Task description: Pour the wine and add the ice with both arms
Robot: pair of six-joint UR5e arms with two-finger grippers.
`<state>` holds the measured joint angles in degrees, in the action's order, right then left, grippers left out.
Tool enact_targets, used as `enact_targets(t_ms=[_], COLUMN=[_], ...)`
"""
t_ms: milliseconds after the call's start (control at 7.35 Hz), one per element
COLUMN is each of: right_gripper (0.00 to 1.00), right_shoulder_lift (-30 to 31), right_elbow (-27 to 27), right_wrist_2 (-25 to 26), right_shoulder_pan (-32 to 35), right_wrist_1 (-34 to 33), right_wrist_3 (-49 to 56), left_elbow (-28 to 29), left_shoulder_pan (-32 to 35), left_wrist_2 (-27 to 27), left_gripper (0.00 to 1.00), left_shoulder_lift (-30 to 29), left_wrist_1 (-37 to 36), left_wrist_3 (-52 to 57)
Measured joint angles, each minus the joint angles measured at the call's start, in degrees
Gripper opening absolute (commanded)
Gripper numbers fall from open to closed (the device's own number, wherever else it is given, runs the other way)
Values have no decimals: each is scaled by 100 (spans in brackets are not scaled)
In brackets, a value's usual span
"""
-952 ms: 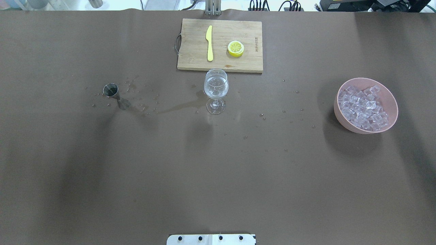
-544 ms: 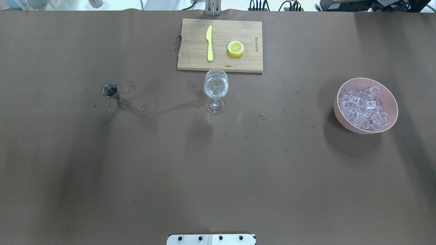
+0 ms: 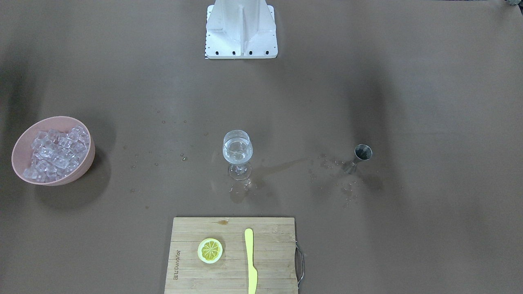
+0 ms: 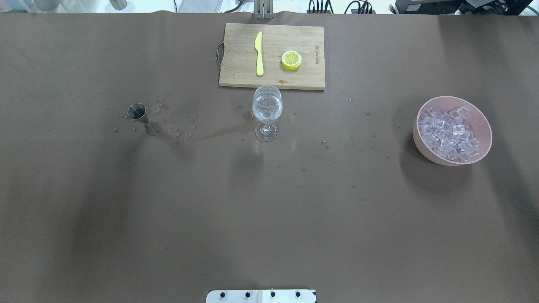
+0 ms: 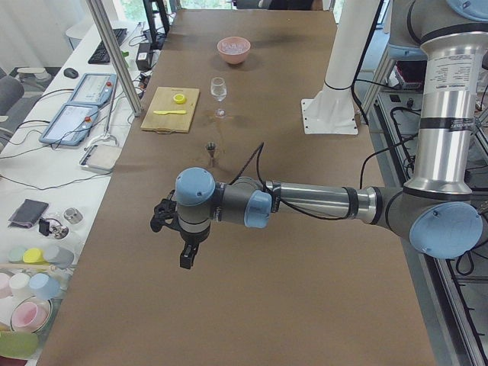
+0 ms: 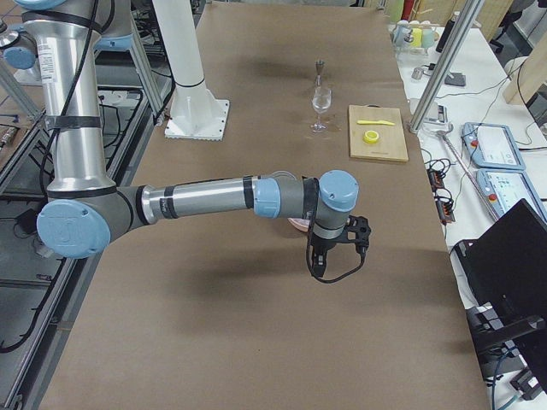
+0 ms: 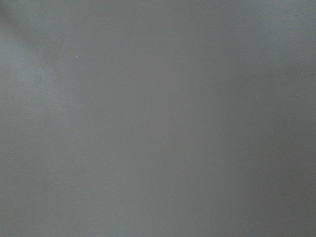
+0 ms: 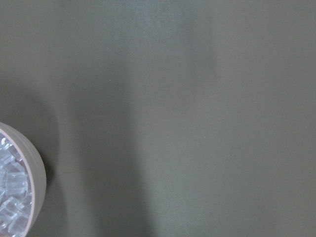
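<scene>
While the brown table [image 4: 269, 219] fills both fixed views, the left arm [image 5: 320, 200] and right arm [image 6: 205, 198] show only in the side views, stretched out high over it. Whether the left gripper [image 5: 186, 258] or right gripper [image 6: 318, 265] is parted or closed, I cannot tell. A wooden board [image 4: 240, 63] lies at the far edge. The ice [image 4: 450, 132] is heaped in a pink bowl [image 4: 438, 159] on the robot's right. The wine [image 4: 266, 107] sits in a stemmed glass [image 4: 266, 132] just before the board, with a wet streak [image 4: 219, 134] between it and the steel jigger [image 4: 139, 113].
</scene>
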<state>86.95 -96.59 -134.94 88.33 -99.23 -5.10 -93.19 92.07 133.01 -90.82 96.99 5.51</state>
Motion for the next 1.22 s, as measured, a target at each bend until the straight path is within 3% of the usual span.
enact_targets(t_ms=[1224], right_gripper=[100], right_shoulder_lift=[-62], right_elbow=[-14], right_wrist_2=[-31], right_shoulder_pan=[0], right_wrist_1=[3], right_wrist_3=[-1], left_elbow=[-227], left_shoulder_pan=[-23], left_wrist_2=[-2], left_gripper=[98], left_shoulder_lift=[-14], left_wrist_1=[195], left_wrist_3=[14])
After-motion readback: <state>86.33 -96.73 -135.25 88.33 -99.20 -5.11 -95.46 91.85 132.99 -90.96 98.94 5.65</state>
